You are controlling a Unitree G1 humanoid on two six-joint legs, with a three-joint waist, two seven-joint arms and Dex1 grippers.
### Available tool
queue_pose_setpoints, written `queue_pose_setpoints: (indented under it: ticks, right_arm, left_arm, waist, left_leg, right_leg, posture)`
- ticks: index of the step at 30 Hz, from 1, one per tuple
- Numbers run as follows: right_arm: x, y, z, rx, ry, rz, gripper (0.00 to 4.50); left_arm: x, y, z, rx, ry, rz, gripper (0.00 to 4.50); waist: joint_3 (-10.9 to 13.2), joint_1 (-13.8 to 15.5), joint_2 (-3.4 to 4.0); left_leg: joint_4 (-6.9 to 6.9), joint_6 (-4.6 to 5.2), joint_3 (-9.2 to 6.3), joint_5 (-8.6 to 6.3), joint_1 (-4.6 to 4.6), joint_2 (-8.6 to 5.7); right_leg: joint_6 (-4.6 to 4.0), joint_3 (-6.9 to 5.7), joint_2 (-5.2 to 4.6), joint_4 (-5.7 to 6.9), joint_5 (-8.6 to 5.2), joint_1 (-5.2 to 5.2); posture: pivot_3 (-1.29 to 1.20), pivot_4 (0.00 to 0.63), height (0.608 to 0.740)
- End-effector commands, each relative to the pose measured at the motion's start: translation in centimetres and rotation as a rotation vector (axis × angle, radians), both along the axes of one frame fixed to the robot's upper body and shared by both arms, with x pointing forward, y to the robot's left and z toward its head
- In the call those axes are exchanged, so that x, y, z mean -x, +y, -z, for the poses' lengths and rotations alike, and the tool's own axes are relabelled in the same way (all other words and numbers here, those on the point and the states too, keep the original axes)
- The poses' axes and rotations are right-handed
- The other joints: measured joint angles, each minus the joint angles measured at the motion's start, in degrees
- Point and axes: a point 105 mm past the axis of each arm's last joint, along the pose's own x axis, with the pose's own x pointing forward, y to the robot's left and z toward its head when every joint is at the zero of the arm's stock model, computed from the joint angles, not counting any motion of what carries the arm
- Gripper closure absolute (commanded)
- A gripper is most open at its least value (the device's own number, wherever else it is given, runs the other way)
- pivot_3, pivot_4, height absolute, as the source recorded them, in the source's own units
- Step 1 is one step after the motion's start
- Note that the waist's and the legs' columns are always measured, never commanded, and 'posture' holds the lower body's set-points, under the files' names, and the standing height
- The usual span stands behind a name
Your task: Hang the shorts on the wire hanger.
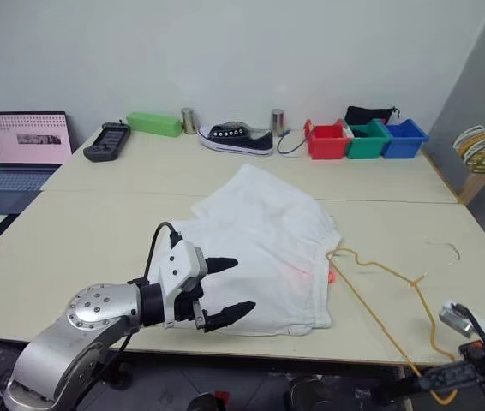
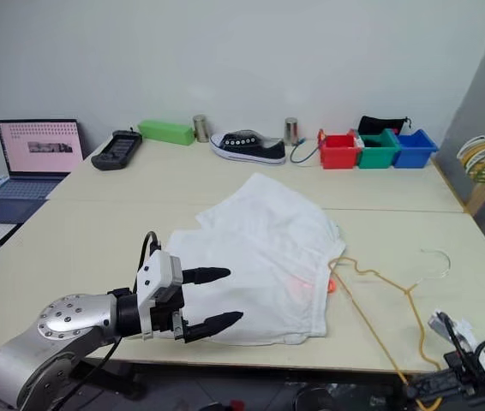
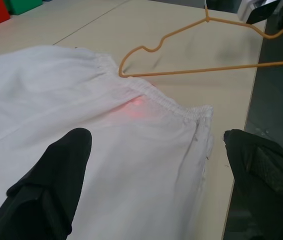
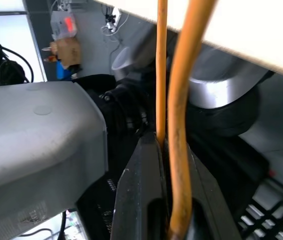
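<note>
White shorts (image 1: pixel 264 248) lie flat; my left gripper (image 1: pixel 230 291) gapes empty, right gripper (image 4: pixel 169 200) clamps the wire hanger (image 1: pixel 380 295).

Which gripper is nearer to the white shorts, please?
The left gripper: it hovers open right over the shorts. The right gripper is past the table's near edge, shut on the yellow hanger, clear of the cloth.
</note>
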Motion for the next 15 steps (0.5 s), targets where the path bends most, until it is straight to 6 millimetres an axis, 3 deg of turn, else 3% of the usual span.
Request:
queue_pose_setpoints:
  ticks: [1,8,15]
  right_arm:
    - [-0.4,-0.4,-0.9,0.008,-0.049,0.029,4.5]
    - [0.9,-2.8,-0.3,0.085,-0.037,0.073,4.5]
    - [1.2,-1.1,-0.9,0.018,-0.064,0.015,4.5]
  left_arm:
    - [0.5,-0.3,-0.9,-0.006,-0.036,0.03,0.01]
    - [0.6,-0.4,-0.6,-0.007,-0.023,0.04,0.01]
    - [0.3,-0.2,-0.7,-0.014,-0.028,0.054,0.01]
  waist:
    - [0.0,0.4,-0.01]
    - [0.1,1.9,-0.1]
    - [0.4,1.9,-0.37]
  left_leg:
    - [0.0,0.12,0.04,0.08,-0.03,-0.02]
    - [-0.05,0.28,0.13,-0.05,-0.13,0.01]
    - [-0.06,0.27,0.17,-0.18,-0.13,0.05]
  right_leg:
    - [0.03,0.03,-0.02,0.0,0.02,-0.03]
    - [-0.13,0.04,-0.02,-0.05,-0.08,-0.18]
    - [-0.18,0.06,-0.01,-0.05,-0.18,-0.2]
  posture:
    - [-0.18,0.076,0.74]
    - [-0.2,0.083,0.74]
    - [-0.21,0.078,0.74]
